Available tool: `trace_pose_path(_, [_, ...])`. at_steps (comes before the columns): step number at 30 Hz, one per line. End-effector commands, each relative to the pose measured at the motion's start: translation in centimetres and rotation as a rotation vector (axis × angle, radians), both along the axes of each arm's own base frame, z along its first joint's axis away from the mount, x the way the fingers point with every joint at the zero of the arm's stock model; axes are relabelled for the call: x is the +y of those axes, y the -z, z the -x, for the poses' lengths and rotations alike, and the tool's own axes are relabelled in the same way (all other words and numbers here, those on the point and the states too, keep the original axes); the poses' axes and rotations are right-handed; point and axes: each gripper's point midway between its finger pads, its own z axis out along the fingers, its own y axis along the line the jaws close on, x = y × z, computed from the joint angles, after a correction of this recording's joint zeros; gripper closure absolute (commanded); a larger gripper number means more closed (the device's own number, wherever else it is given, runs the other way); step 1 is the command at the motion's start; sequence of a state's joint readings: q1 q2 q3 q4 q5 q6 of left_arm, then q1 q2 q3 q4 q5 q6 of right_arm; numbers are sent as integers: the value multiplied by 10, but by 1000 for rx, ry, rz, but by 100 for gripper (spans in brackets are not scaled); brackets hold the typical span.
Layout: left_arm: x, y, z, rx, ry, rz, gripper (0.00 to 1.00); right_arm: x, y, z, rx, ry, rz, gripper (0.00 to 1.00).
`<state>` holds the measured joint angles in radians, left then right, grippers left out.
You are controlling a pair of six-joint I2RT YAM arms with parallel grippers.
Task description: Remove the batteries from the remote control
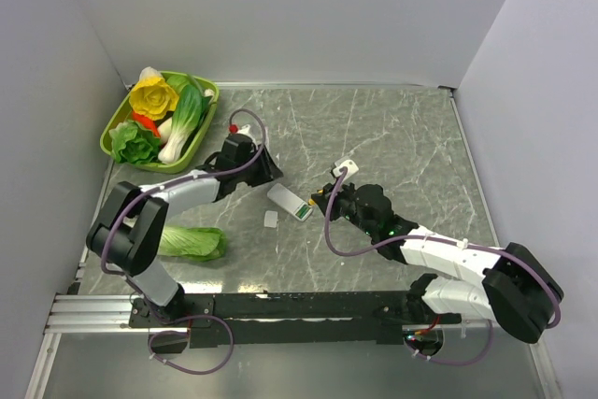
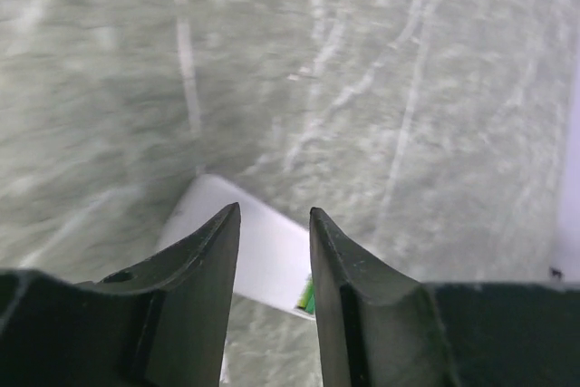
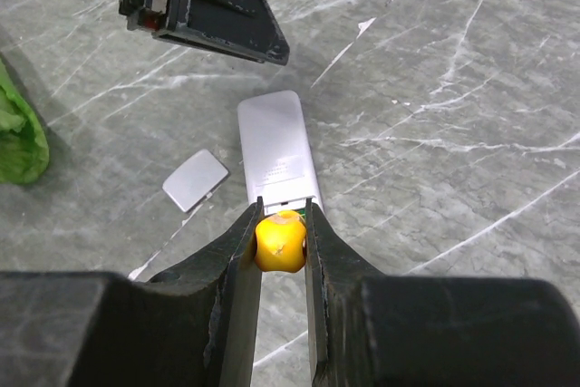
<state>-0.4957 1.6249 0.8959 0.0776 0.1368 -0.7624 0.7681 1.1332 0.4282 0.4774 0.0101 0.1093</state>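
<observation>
The white remote control (image 1: 288, 199) lies face down in the middle of the table, its green batteries (image 1: 305, 212) showing at the open near end. My right gripper (image 1: 327, 199) is shut on the yellow handle of a screwdriver (image 3: 279, 242), right at the remote's (image 3: 275, 149) battery end. The shaft is hidden behind the handle. My left gripper (image 1: 272, 175) hovers open and empty over the remote's far end. In its wrist view the remote (image 2: 270, 251) shows between the fingers (image 2: 217, 251), with the batteries (image 2: 309, 295) beside the right one.
The small white battery cover (image 1: 271, 219) lies loose just left of the remote and also shows in the right wrist view (image 3: 195, 179). A leafy green vegetable (image 1: 192, 242) lies at the near left. A green basket (image 1: 207, 91) of toy vegetables stands at the back left.
</observation>
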Motion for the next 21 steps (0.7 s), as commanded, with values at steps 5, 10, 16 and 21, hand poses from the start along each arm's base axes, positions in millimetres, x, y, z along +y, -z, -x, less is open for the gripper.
trace_pose_path(5, [-34,3,-1,9,118,86,66,9,-25,-9,-58,-2,-33,100])
trace_pose_path(10, [-30,15,1,24,108,60,66,12,-17,-11,-42,-7,-16,100])
trace_pose_path(16, [-26,26,7,54,100,52,66,14,-13,-12,-32,-12,-6,100])
trace_pose_path(21, [-22,34,12,66,94,43,66,16,-8,-13,-23,-17,14,100])
